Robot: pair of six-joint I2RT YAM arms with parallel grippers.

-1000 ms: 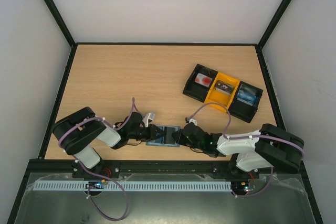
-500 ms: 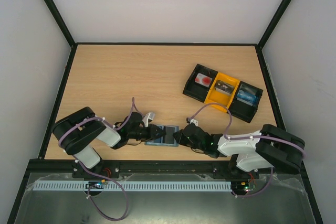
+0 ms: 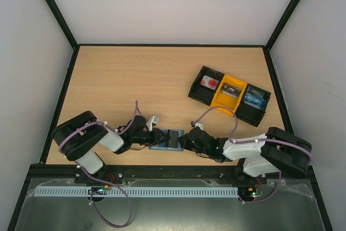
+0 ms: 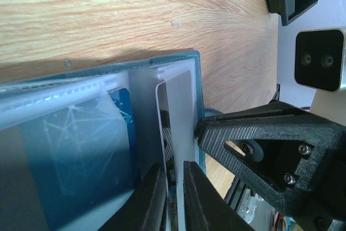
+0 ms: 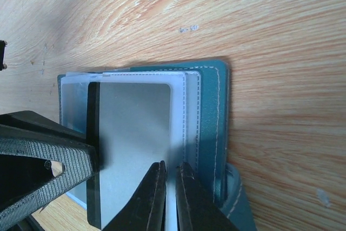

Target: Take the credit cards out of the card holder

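Left gripper (image 3: 157, 136): in the top view you find it low over the bench (image 3: 135, 79) near the front edge, its tips over the middle of the card holder (image 3: 168, 139). The right gripper (image 3: 184, 140) meets the card holder's right end. A black-and-yellow tray (image 3: 229, 94) sits well apart, toward the far right corner.

Left wrist view: the jaws are all but closed, about to nip the edge of the card holder's grey card. A blue card (image 4: 81, 150) lies under the plastic.

Right wrist view: the jaws are likewise almost together on the clear pocket's edge, beside a grey card (image 5: 132, 144). You cannot tell whether the card or only the plastic is clamped. The card holder lies open on the wood.
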